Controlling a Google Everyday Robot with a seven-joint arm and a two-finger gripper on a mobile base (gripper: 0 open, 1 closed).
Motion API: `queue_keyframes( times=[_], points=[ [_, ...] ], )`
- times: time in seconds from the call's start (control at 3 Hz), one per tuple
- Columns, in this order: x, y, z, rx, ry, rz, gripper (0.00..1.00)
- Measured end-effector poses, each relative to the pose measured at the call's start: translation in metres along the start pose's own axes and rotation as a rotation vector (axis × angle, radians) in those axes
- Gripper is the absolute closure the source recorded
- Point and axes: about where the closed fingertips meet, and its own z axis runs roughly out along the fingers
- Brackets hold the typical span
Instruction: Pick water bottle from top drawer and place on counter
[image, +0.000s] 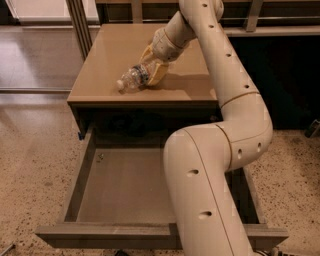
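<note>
Clear water bottle lying on counter; gripper opening around it.

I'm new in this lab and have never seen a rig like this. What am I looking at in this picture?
The big cream tube is a robot arm, bent at its joints like an elbow. One camera looks down along it, so there is only this one view. At the arm's far end is the gripper, a two-finger clamp. Its yellowish fingers are opening around the bottom end of a small clear water bottle. The bottle lies on its side on the tan counter, cap pointing left. Below it, the top drawer stands pulled out toward the camera, above a speckled floor.
</note>
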Motion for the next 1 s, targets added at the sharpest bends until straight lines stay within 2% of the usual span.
queue_keyframes(
  times=[0.33,0.67,1.0],
  points=[
    [-0.0002,-0.0001,-0.0001,0.0,0.0,0.0,0.11],
    [-0.0002,-0.0002,-0.0001,0.0,0.0,0.0,0.0],
    [-0.0002,-0.0002,-0.0001,0.0,0.0,0.0,0.0]
  ],
)
